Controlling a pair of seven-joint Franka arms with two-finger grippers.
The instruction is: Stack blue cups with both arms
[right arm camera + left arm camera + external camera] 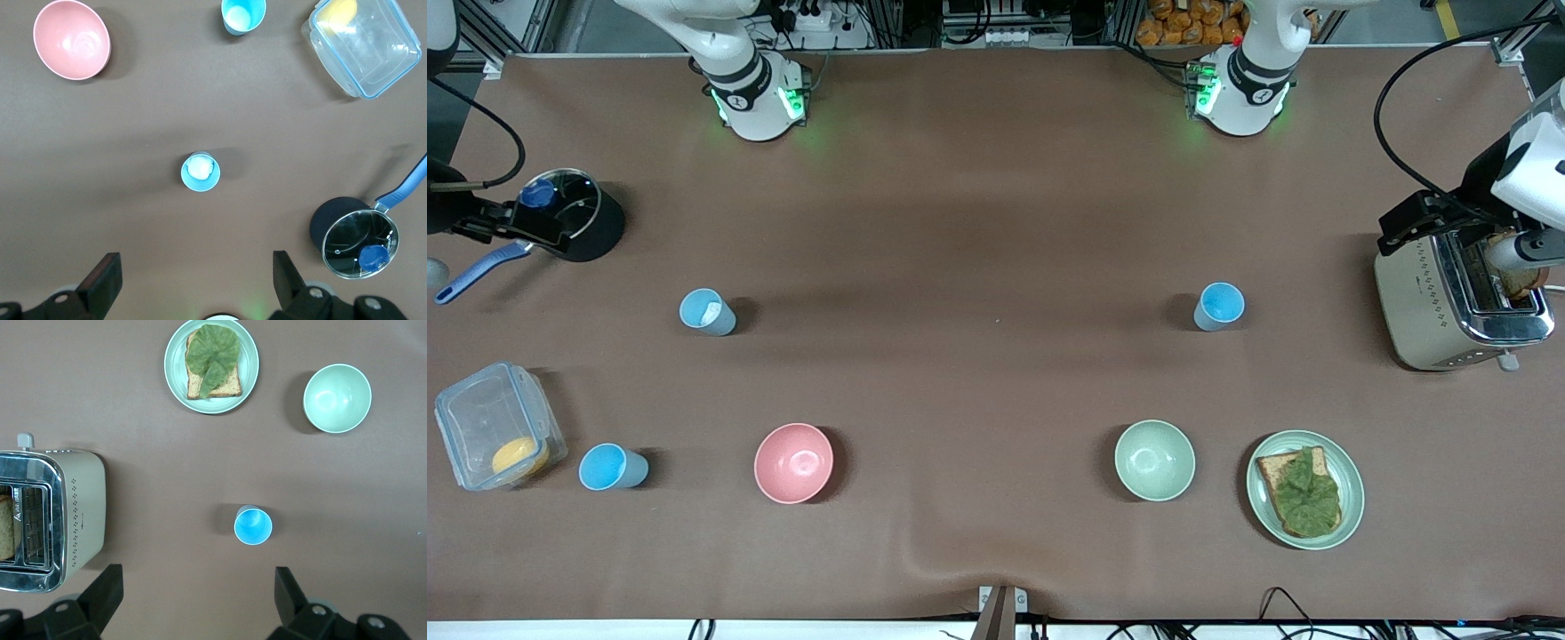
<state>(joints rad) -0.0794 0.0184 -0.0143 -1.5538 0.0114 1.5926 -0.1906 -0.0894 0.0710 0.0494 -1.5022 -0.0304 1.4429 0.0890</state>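
Three blue cups stand upright and apart on the brown table. One with a white patch inside (707, 312) is toward the right arm's end; it also shows in the right wrist view (200, 172). A second (612, 468) stands nearer the front camera, beside the clear box, and shows in the right wrist view too (243, 15). The third (1218, 307) is toward the left arm's end and shows in the left wrist view (253, 526). My left gripper (195, 597) is open and empty, high over the table near the third cup. My right gripper (195, 277) is open and empty, high over the table near its base.
A pink bowl (793, 462) and a pale green bowl (1154, 460) sit nearer the front camera. A plate with toast and lettuce (1352, 498) is beside the green bowl. A toaster (1432, 302) stands at the left arm's end, a black pot (600, 231) and a clear box (480, 418) at the right arm's end.
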